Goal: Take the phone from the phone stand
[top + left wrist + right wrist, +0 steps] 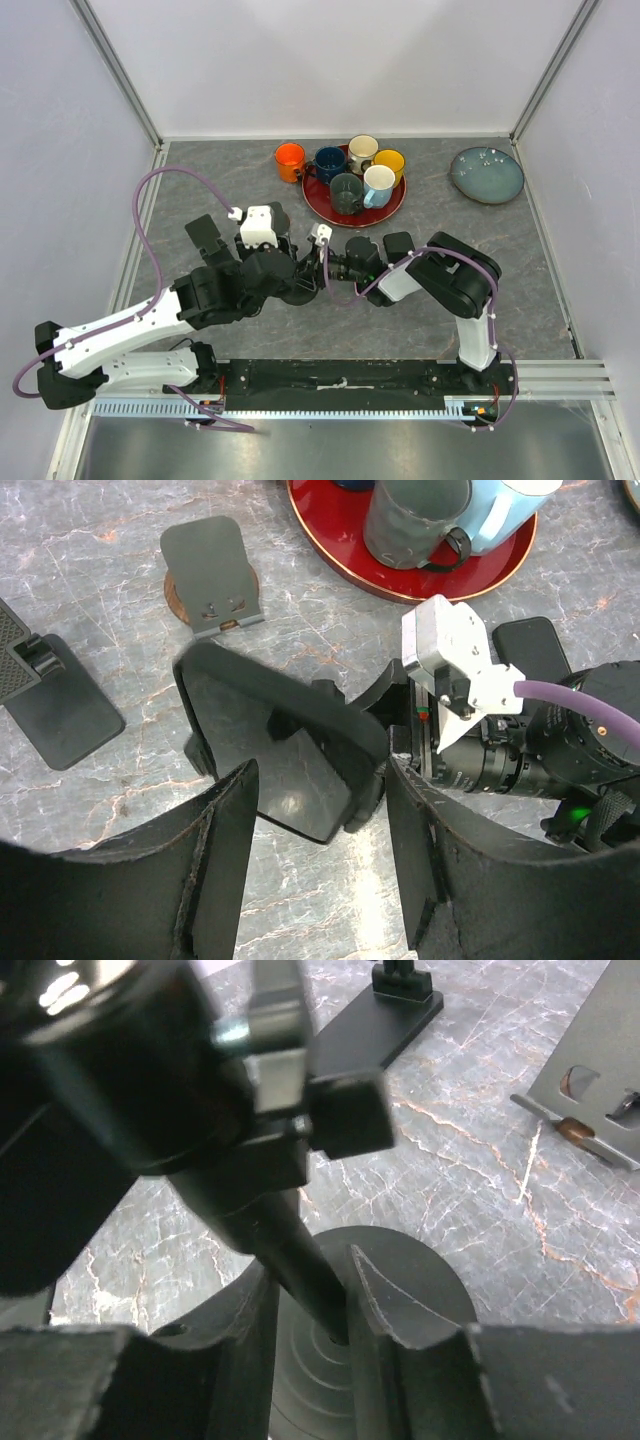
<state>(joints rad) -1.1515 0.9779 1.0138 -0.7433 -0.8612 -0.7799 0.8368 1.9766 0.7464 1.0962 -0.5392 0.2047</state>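
The phone (285, 765) is a dark glossy slab leaning tilted in the black phone stand (365, 745). In the left wrist view my left gripper (318, 780) is open, one finger on each side of the phone's near lower edge, not touching it. In the right wrist view my right gripper (310, 1295) is shut on the stand's slanted black post (290, 1250), just above its round base (425, 1275). In the top view both grippers, left (298, 275) and right (335, 265), meet at the table's middle and hide the phone.
A grey stand on a brown round base (210, 575) and a black folding stand (55, 695) lie to the left. A black flat slab (530, 650) lies beside the right arm. A red tray (320, 205) of mugs, an orange mug (290, 160) and a blue plate (487, 174) stand at the back.
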